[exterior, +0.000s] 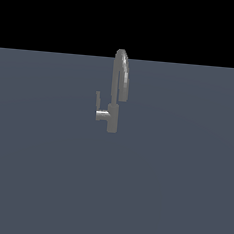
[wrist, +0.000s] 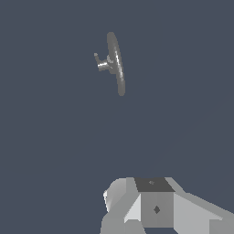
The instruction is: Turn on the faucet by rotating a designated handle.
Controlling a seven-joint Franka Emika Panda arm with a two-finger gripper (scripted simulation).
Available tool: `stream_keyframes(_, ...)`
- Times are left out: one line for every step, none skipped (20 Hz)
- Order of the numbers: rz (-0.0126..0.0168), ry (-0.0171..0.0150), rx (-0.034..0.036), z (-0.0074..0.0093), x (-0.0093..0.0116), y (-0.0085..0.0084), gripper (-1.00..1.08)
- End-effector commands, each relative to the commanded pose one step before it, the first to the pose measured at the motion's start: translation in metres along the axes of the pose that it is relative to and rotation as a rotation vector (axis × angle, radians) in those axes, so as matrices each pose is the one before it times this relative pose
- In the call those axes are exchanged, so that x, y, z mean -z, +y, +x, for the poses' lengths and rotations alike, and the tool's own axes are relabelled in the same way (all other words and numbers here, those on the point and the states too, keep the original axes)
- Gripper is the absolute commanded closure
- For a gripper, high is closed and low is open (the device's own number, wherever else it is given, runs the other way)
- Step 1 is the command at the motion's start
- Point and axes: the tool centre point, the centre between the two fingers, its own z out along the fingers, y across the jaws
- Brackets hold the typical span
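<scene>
The faucet is a small grey metal tap standing upright on the flat grey-blue surface, with its arched spout rising above the short body. The handle is a thin flat lever standing upright at the end of a short stub on the exterior view's left of the body. In the wrist view the faucet is seen from above and far off, with the handle beside it. Part of my gripper shows as grey blocks, well away from the faucet. Its jaws are not clear. The arm is not in the exterior view.
The flat grey-blue surface spreads around the faucet, with a black background behind it.
</scene>
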Motion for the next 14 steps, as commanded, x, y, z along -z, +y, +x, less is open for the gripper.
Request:
stream_keyframes(0.0,0.0,0.0,0.0,0.0,0.00001,1.08)
stream_keyframes(0.0005,-0.00084,0.00098,0.00005,-0.00013,-0.00022,1.08)
stream_keyframes(0.00143,-0.00235,0.00269,0.00009,-0.00035,-0.00059,1.08)
stream_keyframes(0.00234,-0.00393,0.00448,0.00016,-0.0006,-0.00093,1.08)
stream_keyframes(0.00319,-0.00551,0.00625,0.00023,-0.00088,-0.00122,1.08)
stream_keyframes(0.00389,-0.00706,0.00793,0.00026,-0.00119,-0.00139,1.08)
stream_keyframes(0.00382,-0.00747,0.00827,0.00026,-0.00135,-0.00121,1.08)
stream_keyframes(0.00285,-0.00618,0.00669,0.00017,-0.0012,-0.00075,1.08)
stream_keyframes(0.00186,-0.00462,0.00488,0.00011,-0.00097,-0.00034,1.08)
stream_keyframes(0.00099,-0.00297,0.00305,0.00004,-0.00068,-0.00006,1.08)
stream_keyframes(0.00027,-0.0013,0.00126,-0.00001,-0.00034,0.0001,1.08)
stream_keyframes(0.0,0.0,0.0,0.00017,-0.00006,0.00011,1.08)
stream_keyframes(-0.00084,0.00232,-0.00241,-0.0002,0.00057,-0.00001,1.08)
stream_keyframes(-0.00067,0.00317,-0.00308,0.00002,0.00082,-0.00024,1.08)
